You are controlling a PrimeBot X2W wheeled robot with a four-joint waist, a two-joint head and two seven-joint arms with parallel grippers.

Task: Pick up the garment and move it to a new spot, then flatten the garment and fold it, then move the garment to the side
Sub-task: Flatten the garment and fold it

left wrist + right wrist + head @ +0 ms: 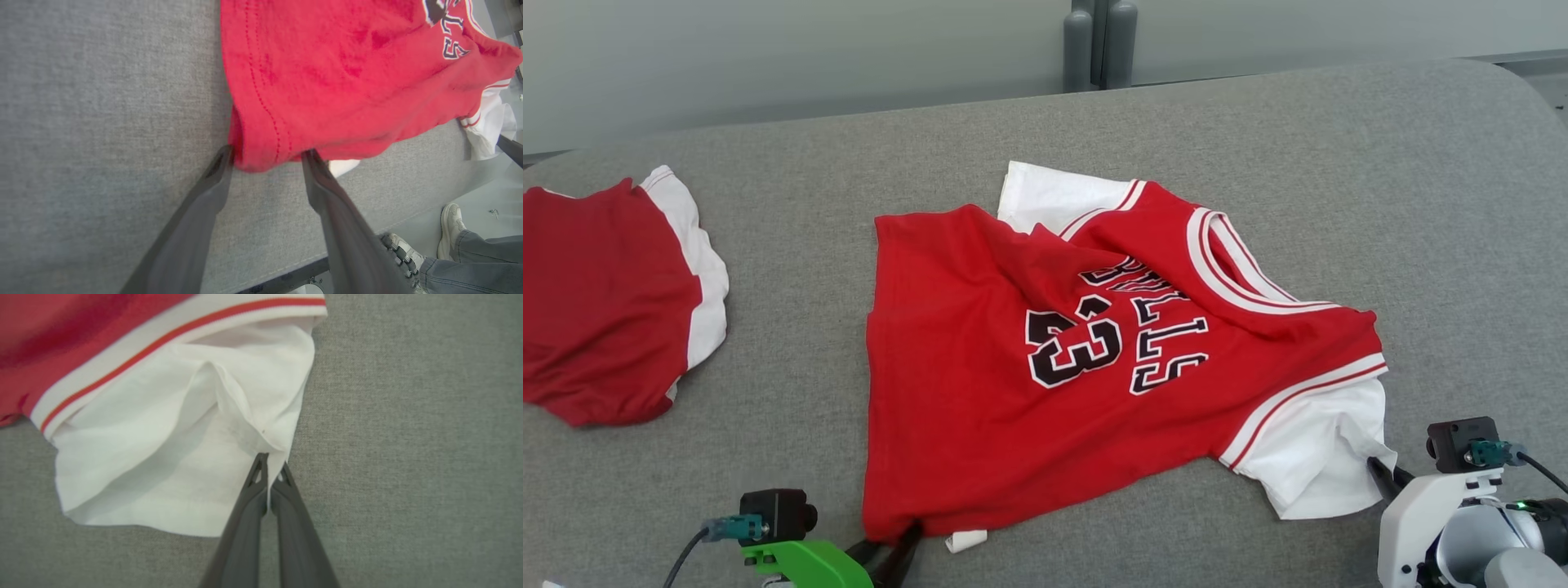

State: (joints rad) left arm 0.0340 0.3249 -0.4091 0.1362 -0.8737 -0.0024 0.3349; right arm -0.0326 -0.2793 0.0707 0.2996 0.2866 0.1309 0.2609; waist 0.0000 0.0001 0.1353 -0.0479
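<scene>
Right wrist view: the right end effector pinches the sleeve of the probably limp, light red-and-white fabric jersey; left wrist view: the left end effector is spread astride its near hem corner.

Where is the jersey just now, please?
Head view: the jersey lies mid-table, right of another red garment, its near hem corner at the left claw and its white sleeve in the right claw.
</scene>
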